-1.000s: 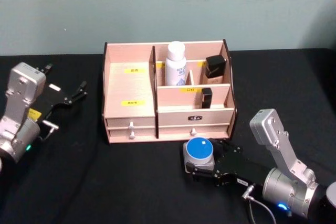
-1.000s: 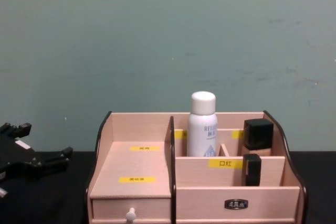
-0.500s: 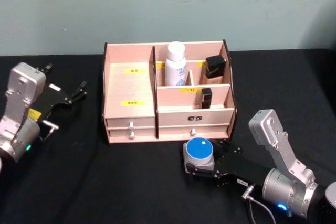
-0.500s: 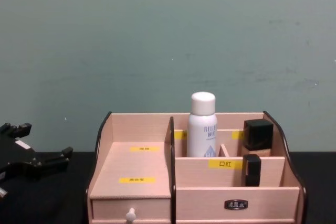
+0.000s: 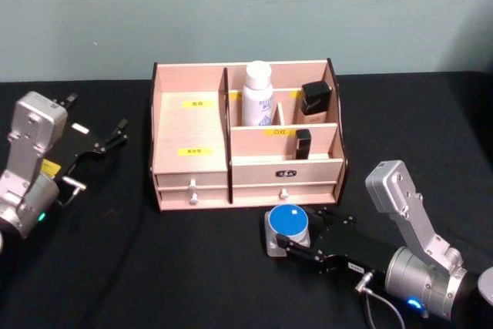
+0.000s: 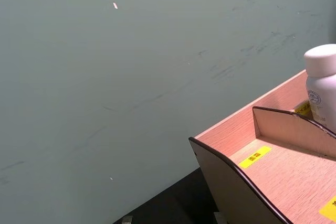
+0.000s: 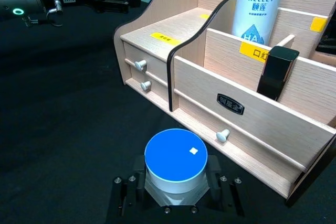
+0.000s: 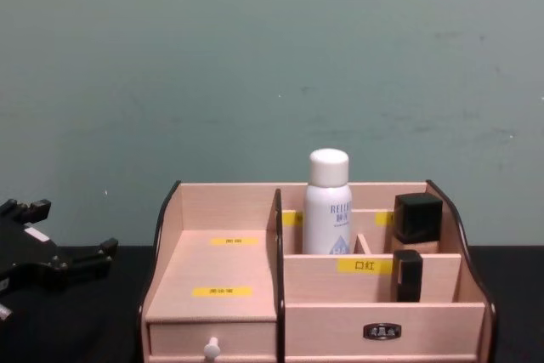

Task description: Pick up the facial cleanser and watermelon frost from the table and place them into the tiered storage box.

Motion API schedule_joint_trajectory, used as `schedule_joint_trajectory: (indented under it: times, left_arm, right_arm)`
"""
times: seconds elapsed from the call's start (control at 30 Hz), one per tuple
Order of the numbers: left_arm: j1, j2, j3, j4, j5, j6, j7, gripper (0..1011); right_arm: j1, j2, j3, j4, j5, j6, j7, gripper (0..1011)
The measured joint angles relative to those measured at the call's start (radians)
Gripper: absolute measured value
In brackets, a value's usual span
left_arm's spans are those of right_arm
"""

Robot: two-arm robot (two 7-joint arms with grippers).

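The watermelon frost point(image 5: 288, 222) is a round jar with a blue lid and a grey body point(image 7: 175, 161). It sits low over the black table in front of the tiered storage box point(image 5: 189, 125), near its right drawer. My right gripper point(image 5: 292, 235) is closing on the jar, one finger on each side point(image 7: 176, 183). The facial cleanser point(image 5: 258, 94), a white bottle with blue lettering point(image 7: 261, 6), stands upright in the box's back middle compartment point(image 8: 327, 206). My left gripper point(image 5: 100, 123) rests open to the left of the box point(image 8: 68, 229).
A black square-capped bottle point(image 5: 316, 102) and a black lipstick-like stick point(image 5: 303, 143) stand in the box's right compartments. The box point(image 7: 252, 124) has small drawers with white knobs point(image 5: 192, 187). A green wall rises close behind it. Bare black tabletop lies at front left.
My right gripper has started closing on the blue-lidded jar. The left arm has stayed still.
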Motion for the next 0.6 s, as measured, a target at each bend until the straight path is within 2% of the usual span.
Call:
schedule_joint_trajectory:
  times: [0.6]
  left_arm:
    - [0.000, 0.000, 0.000, 0.000, 0.000, 0.000, 0.000, 1001]
  right_arm:
    - [0.000, 0.000, 0.000, 0.000, 0.001, 0.000, 0.000, 698]
